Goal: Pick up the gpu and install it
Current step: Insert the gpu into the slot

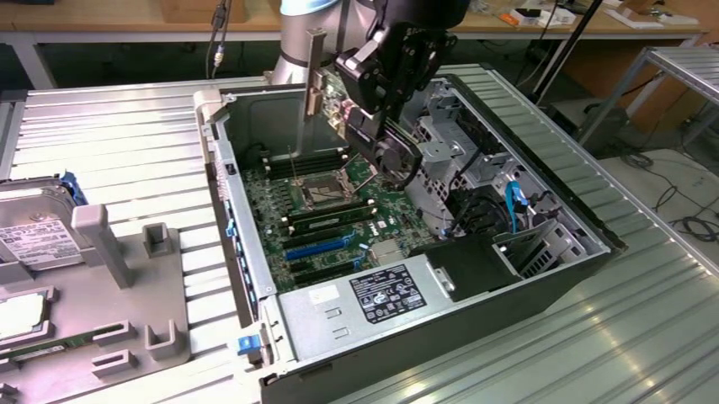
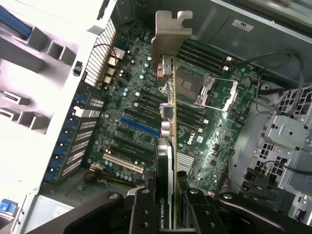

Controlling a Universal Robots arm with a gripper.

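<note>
Gripper (image 2: 171,207) jaws pinch the gpu (image 2: 167,112) between them, picked up but hanging above the motherboard (image 2: 136,124) beyond, not yet slotted in.

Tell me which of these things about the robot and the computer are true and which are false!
1. The gripper is holding the gpu. True.
2. The gpu is plugged into the motherboard. False: it hangs above the board, not in a slot.
3. The computer case is open. True.
4. The hard drive lies inside the case. False: it rests outside the case, on the gray tray at the exterior view's left.
</note>
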